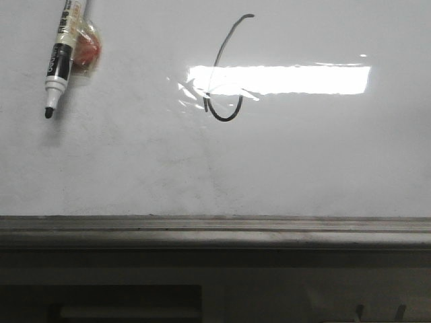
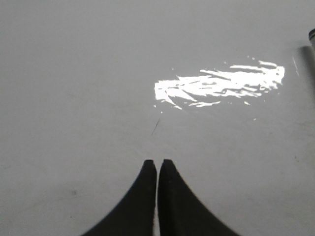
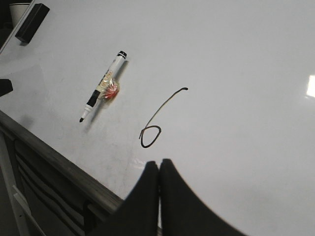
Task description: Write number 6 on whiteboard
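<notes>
The whiteboard (image 1: 135,161) fills the front view, with a bright light reflection and a grey rail along its lower edge. A black hand-drawn number 6 (image 1: 225,81) stands on it at upper middle; it also shows in the right wrist view (image 3: 155,123). A black-and-white marker (image 1: 64,54), uncapped, with an orange lump taped to it, lies on the board at upper left, and shows in the right wrist view (image 3: 101,93). My right gripper (image 3: 159,163) is shut and empty, hovering near the 6. My left gripper (image 2: 157,163) is shut and empty over bare board (image 2: 74,98).
A black eraser (image 3: 32,22) lies on the board's far corner in the right wrist view. The grey rail (image 1: 215,229) and a dark ledge below it run along the board's near edge (image 3: 59,162). A dark object (image 2: 311,34) shows at the left wrist view's edge.
</notes>
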Controlling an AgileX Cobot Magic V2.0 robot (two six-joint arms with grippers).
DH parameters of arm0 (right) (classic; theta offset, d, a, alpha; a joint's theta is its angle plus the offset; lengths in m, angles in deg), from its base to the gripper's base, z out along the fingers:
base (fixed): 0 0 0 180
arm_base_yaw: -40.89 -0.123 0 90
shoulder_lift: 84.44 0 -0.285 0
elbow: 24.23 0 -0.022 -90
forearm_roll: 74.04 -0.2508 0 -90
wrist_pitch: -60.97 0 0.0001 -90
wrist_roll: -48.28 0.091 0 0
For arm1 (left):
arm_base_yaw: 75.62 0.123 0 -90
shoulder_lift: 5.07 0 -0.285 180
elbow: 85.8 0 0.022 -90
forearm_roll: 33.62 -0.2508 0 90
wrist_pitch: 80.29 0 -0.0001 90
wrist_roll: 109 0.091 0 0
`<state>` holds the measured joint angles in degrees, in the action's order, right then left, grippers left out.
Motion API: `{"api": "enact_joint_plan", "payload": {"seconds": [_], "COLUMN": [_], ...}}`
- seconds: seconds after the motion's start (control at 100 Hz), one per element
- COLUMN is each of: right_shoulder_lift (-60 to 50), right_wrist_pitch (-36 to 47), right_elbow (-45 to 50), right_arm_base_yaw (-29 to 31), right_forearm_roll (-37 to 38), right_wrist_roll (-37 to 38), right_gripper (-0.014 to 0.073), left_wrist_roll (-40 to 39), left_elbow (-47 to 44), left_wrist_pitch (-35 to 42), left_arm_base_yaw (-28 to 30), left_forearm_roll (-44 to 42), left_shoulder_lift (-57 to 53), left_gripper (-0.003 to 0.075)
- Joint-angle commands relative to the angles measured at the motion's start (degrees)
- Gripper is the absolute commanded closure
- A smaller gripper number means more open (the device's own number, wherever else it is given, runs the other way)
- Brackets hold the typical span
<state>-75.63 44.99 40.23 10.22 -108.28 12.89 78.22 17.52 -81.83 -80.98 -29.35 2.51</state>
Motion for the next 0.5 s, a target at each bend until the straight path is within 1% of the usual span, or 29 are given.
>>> {"api": "enact_joint_plan", "payload": {"seconds": [0.0, 0.15, 0.32, 0.49], "right_shoulder_lift": [0.57, 0.57, 0.57, 0.57], "right_wrist_pitch": [4.12, 4.12, 4.12, 4.12], "right_elbow": [-1.58, -1.58, -1.58, -1.58], "right_arm_base_yaw": [0.24, 0.24, 0.24, 0.24], "right_forearm_roll": [-0.06, -0.06, -0.06, -0.06], "right_wrist_roll": [-0.12, -0.12, -0.12, -0.12], "right_gripper": [0.0638, 0.0638, 0.0638, 0.0638], "left_wrist_roll": [-0.73, -0.73, -0.73, -0.73], "left_elbow": [-2.90, -2.90, -2.90, -2.90], "left_wrist_pitch": [2.34, 2.34, 2.34, 2.34], "left_arm_base_yaw": [0.14, -0.62, 2.31, 2.76], "left_forearm_roll": [-0.36, 0.45, 0.99, 0.99], "left_shoulder_lift": [-1.94, -1.94, -1.94, -1.94], "left_gripper": [0.0740, 0.0740, 0.0740, 0.0740]}}
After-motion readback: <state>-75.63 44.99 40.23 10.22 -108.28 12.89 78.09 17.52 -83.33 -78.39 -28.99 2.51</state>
